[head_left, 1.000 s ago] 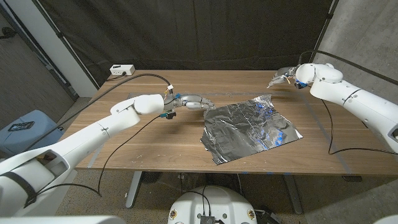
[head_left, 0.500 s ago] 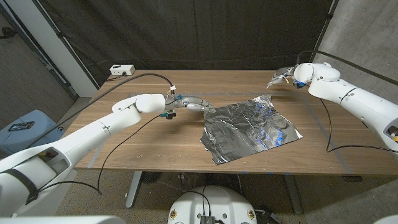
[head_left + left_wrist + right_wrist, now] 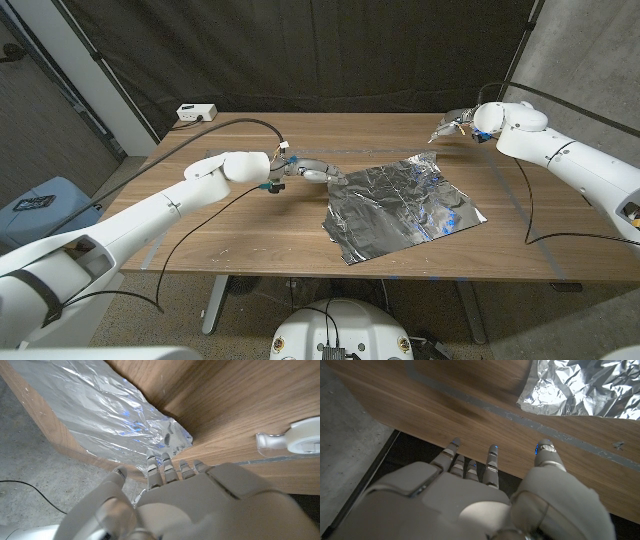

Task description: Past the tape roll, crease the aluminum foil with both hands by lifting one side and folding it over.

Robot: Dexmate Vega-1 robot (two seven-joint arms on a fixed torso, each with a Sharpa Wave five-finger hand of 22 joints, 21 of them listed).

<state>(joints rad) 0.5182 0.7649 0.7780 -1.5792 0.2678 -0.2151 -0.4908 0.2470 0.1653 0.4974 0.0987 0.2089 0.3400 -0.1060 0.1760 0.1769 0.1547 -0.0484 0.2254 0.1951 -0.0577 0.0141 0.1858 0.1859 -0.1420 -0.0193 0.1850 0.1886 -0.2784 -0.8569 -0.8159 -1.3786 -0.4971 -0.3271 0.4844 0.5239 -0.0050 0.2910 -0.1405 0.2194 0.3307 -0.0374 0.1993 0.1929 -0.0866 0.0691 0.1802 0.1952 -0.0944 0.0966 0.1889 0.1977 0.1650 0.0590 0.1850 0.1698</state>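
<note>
Wooden table [image 3: 250,225] is seen spanning the head view, with a dark curtain [image 3: 330,50] hung behind it.

Aluminum foil [image 3: 400,205] is laid flat on the table, right of centre — a crinkled sheet turned at an angle, one corner near the front edge, no side lifted or folded. The same sheet is picked up in the left wrist view [image 3: 100,407] and its edge in the right wrist view [image 3: 580,385].

Left arm [image 3: 150,215] is stretched across the table from the near left corner. Left hand [image 3: 308,170] is held just beside the foil's left corner, fingers extended toward it and close together; nothing is held. In the left wrist view the fingertips [image 3: 165,462] are seen right at the foil's corner — contact cannot be confirmed.

Right arm [image 3: 570,160] is brought in from the right. Right hand [image 3: 452,124] is held at the far right of the table, close to the foil, fingers [image 3: 492,457] spread and nothing gripped.

Tape roll [image 3: 305,440] is seen in the left wrist view, in a clear dispenser on the wood, apart from the foil.

White box [image 3: 195,112] is set at the far left corner of the table.
</note>
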